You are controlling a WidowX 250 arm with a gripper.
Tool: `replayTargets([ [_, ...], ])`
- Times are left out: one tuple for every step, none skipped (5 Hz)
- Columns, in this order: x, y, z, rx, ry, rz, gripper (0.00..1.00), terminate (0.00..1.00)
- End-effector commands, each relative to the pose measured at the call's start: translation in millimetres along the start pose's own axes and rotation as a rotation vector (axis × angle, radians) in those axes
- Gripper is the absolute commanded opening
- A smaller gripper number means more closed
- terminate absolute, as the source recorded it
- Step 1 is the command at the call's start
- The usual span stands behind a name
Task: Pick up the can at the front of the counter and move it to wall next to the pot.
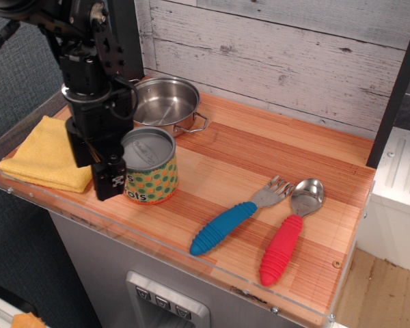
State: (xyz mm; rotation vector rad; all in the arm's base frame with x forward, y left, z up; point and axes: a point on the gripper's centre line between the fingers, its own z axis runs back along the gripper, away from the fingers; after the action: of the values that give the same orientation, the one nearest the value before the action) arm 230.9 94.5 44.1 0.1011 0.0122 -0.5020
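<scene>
Dark blue-grey textured side wall (14,82), grey cabinet (96,273), light wooden floor (389,301)
</scene>
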Motion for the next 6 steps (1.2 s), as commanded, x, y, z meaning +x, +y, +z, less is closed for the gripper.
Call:
replayTargets([
  [23,4,11,0.027,-0.04,-0.038,1.0,0.0],
  [34,0,7,0.015,-0.042,-0.054,1.0,0.0],
  [46,-7,7,0.014,-0.044,-0.066,1.0,0.0],
  [55,-10,10,0.005,-0.058,-0.056,1.0,0.0],
  [69,-15,11,0.007,-0.062,-0.045,1.0,0.0],
  [83,-17,13,0.005,-0.091,-0.008,1.0,0.0],
])
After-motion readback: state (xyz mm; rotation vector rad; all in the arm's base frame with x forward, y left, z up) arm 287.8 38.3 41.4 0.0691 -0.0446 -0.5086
